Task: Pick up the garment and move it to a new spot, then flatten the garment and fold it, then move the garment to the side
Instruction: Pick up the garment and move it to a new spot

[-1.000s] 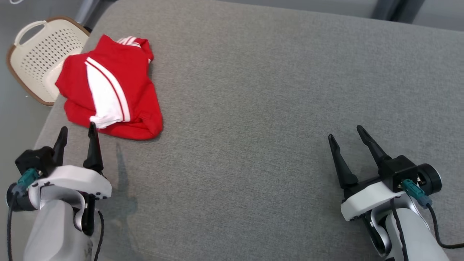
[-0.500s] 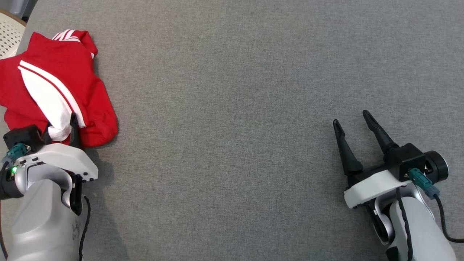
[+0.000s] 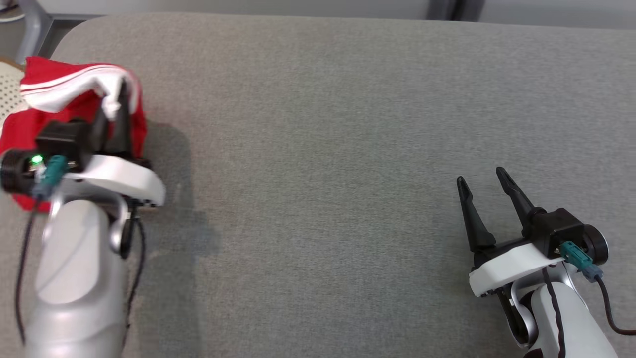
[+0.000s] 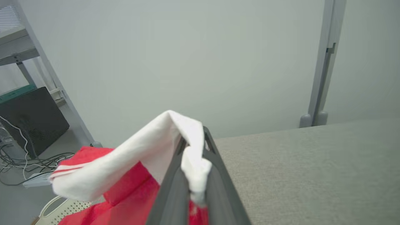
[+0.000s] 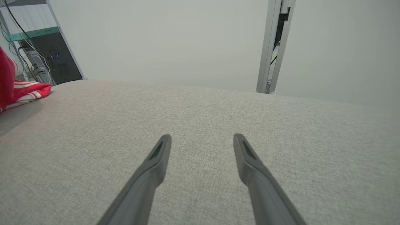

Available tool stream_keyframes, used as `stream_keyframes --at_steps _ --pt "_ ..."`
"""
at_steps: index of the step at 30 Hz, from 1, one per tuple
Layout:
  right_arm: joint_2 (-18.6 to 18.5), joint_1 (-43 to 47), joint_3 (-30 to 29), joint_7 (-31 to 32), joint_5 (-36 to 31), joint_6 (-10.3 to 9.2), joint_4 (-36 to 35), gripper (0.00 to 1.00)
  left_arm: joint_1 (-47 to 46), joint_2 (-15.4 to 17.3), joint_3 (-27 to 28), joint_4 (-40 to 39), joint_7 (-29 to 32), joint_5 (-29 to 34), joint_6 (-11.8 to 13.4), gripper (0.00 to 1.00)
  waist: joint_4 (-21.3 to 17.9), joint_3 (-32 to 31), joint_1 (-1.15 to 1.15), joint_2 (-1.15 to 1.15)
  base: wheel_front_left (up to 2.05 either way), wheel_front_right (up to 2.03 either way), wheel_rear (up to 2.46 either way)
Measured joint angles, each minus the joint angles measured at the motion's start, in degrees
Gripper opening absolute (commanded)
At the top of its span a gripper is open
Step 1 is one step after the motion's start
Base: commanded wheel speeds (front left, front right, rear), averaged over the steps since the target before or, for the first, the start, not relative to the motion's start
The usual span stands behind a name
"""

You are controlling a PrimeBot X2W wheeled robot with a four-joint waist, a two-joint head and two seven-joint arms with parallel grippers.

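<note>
Left wrist view: left pincer pinching the garment — head view: right pincer spread.

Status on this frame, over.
Left tool shut on red garment, white fold pinched, partly lifted. Right tool open, empty. Nothing in the way.

Garment partly hidden behind blurred left hand, basket cut off by left edge

Red garment — bunched, white-striped fold aloft — at far-left corner of grey surface
</note>
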Motion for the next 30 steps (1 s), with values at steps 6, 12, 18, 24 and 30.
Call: stream_keyframes --at_steps 6,12,18,24,30 --pt "0.1 0.3 -0.3 0.0 2.8 0.0 0.1 1.0 -0.6 -2.6 -10.1 -2.8 0.0 0.1 -0.7 0.0 -3.9 -1.4 0.0 0.0 0.0 0.0 0.0" --pt "0.1 0.8 -0.5 0.0 4.7 -0.01 -0.3 1.0 -2.2 -4.5 -22.8 -0.6 0.0 -4.2 -0.9 0.0 -10.1 -1.8 0.0 0.0 0.0 0.0 0.0" --pt "0.1 1.0 -0.8 0.0 6.6 -0.01 -0.7 1.0 -4.8 -5.2 -34.1 1.0 0.0 -8.0 -0.9 0.0 -17.1 -1.3 0.0 0.0 0.0 0.0 0.0" --pt "0.1 1.1 0.3 0.0 8.5 -0.01 -1.0 1.0 -6.6 -5.3 -45.1 -1.4 0.0 -14.8 -0.9 0.0 -23.0 -0.4 0.0 0.0 0.0 0.0 0.0" --pt "0.1 1.3 0.6 0.0 9.4 -0.01 -1.4 1.0 -7.4 -5.4 -49.0 1.0 0.0 -17.4 3.5 1.0 -25.5 0.6 0.0 0.0 0.0 0.0 0.0"
